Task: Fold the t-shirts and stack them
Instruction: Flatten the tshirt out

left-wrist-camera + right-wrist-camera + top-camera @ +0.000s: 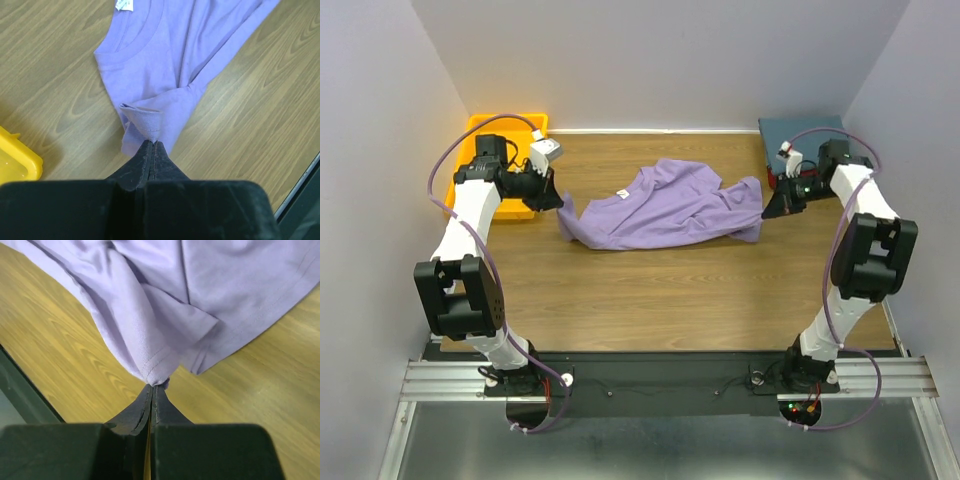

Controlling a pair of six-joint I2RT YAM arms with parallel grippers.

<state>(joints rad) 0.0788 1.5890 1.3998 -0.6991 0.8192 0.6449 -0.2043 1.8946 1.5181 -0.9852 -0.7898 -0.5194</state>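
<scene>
A lavender-purple t-shirt [665, 207] lies crumpled across the far middle of the table, its neck opening and white label [622, 194] facing up. My left gripper [556, 202] is shut on a sleeve hem [145, 121] at the shirt's left end. At the shirt's right end my right gripper [767, 210] is shut, pinching a hemmed fold of cloth [157, 371]. A dark teal folded t-shirt [798, 133] lies at the far right corner behind the right arm. A sliver of red [773, 184] shows beside the right wrist.
A yellow-orange tray [485, 131] stands at the far left corner behind the left arm; its corner [15, 162] shows in the left wrist view. Grey walls enclose the table on three sides. Bare wood [670, 295] lies between the shirt and the arm bases.
</scene>
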